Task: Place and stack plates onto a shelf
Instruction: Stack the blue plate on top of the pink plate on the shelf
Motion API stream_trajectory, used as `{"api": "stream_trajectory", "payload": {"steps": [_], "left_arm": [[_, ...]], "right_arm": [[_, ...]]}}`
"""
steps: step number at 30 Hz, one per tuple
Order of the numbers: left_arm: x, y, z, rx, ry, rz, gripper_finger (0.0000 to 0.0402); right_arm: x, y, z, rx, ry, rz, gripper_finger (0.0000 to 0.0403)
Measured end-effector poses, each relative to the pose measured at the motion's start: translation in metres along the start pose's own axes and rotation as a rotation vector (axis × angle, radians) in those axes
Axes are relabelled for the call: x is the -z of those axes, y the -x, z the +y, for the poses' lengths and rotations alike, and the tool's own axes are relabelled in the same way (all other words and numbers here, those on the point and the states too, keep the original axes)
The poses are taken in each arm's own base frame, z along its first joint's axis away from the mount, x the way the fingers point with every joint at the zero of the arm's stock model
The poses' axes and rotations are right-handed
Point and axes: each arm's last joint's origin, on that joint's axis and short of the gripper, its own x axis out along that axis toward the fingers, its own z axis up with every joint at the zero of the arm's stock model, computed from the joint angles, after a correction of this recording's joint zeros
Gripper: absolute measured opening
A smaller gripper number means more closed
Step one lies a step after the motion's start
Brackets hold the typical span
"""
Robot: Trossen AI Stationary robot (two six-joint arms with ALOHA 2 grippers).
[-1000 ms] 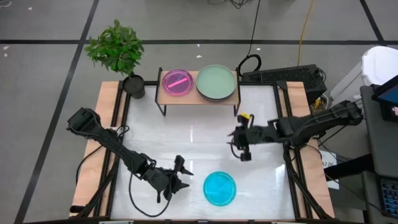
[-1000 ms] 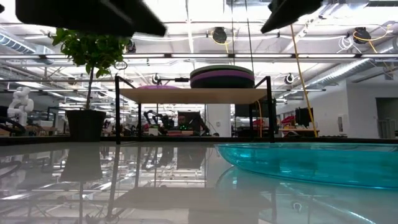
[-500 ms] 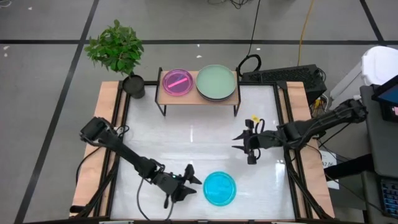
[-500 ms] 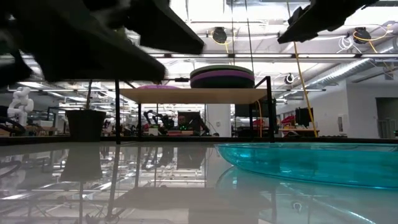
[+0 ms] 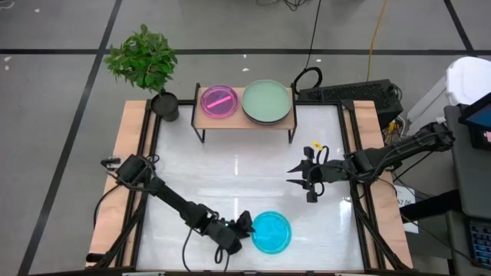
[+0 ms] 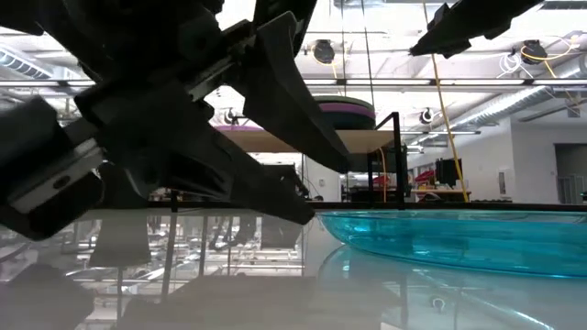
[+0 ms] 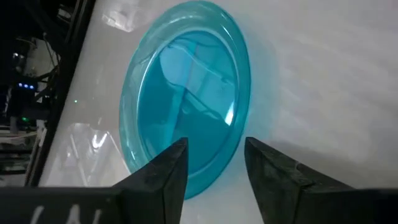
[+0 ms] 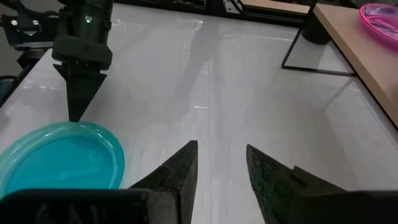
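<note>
My left arm has reached farther across the table since a second ago: my left gripper has moved from well short of the cyan plate to its rim, fingers apart, one either side of the near edge. My right gripper has drifted slightly right and hangs mid-table, fingers parted, empty.

Shelf at the far edge: one stack of large plates, sage green plate topmost, purple beneath; one pink plate beside it. One cyan on the table.
</note>
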Motion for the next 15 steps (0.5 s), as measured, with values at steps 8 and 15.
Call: {"api": "stream_trajectory", "payload": {"steps": [8,15], "left_arm": [[0.012,-0.003,0.004,0.026,-0.165,0.063,0.0151],[0.013,-0.004,0.007,0.025,-0.329,0.053,0.0151]], "right_arm": [[0.0,0.0,0.0,0.0,0.008,0.0,0.0118],[0.0,0.0,0.0,0.0,0.008,0.0,0.0118]]}}
